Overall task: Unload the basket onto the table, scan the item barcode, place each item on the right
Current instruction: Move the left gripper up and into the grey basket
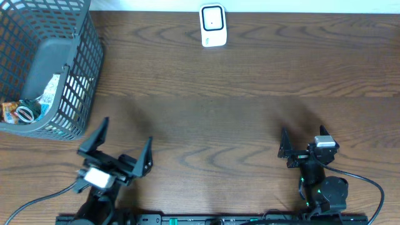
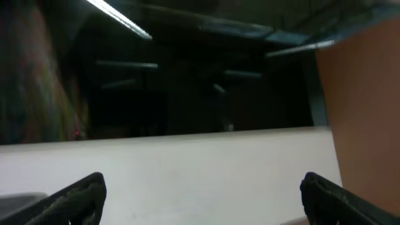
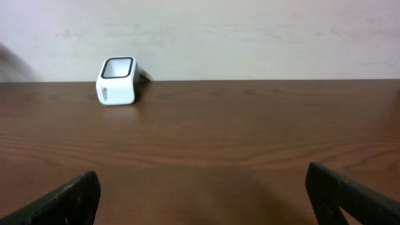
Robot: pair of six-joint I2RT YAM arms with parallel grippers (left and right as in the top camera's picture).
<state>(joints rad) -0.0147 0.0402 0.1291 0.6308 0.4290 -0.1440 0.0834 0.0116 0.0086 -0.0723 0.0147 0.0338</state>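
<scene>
now both hands are empty. the left gripper (image 1: 125, 132) hangs near the front edge of the table (image 1: 219, 119), jaws spread wide with nothing between them. the right gripper (image 1: 302, 132), well apart on the other side, is just as wide and holds nothing. beyond them the wood runs bare to the white scanner (image 1: 212, 25), which stands at the far edge.

the things to scan are in the grey mesh basket (image 1: 81, 75) at the far left. a few small packets (image 1: 19, 112) lie jumbled at its near end, their barcodes too small to tell.

as i judge it, the risk lies in the pick. a reach into that jumble may snag the mesh, pinch two packets at once or shove the basket. a grip that covers the barcode, or turns it away from the scanner, would give no read.
</scene>
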